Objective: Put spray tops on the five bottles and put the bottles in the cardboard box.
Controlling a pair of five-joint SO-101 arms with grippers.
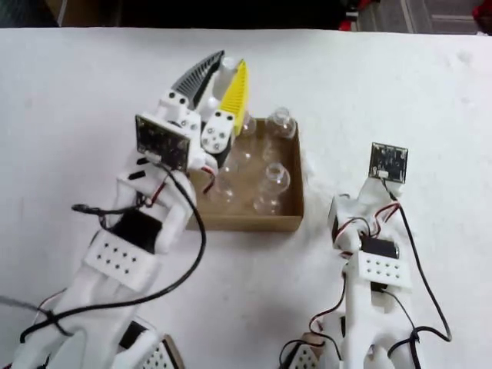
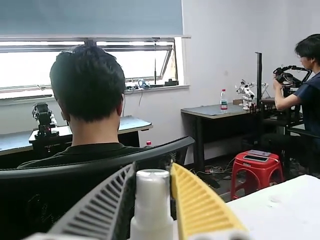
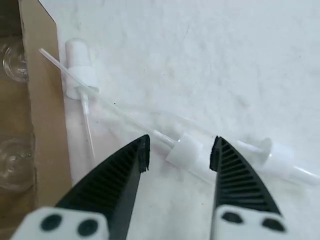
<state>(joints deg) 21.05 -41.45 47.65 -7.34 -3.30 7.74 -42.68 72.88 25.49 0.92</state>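
Jaws apart, the right gripper (image 3: 181, 146) is straddling a spray top (image 3: 186, 151) lying slantwise between them; the left gripper (image 1: 230, 69) is clamping a second top (image 2: 151, 200).

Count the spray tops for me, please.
4 spray tops: one in the left pincer; three on the table, one by the box, one between the open right pincer's fingers, one beyond. Others may be hidden.

Left arm (image 1: 154, 192) covers the cardboard box's (image 1: 254, 223) left side. Bottles (image 1: 274, 178) blurred, not countable. Spray top (image 2: 152, 200) in left gripper (image 2: 152, 169): lower part cut off at picture's edge.
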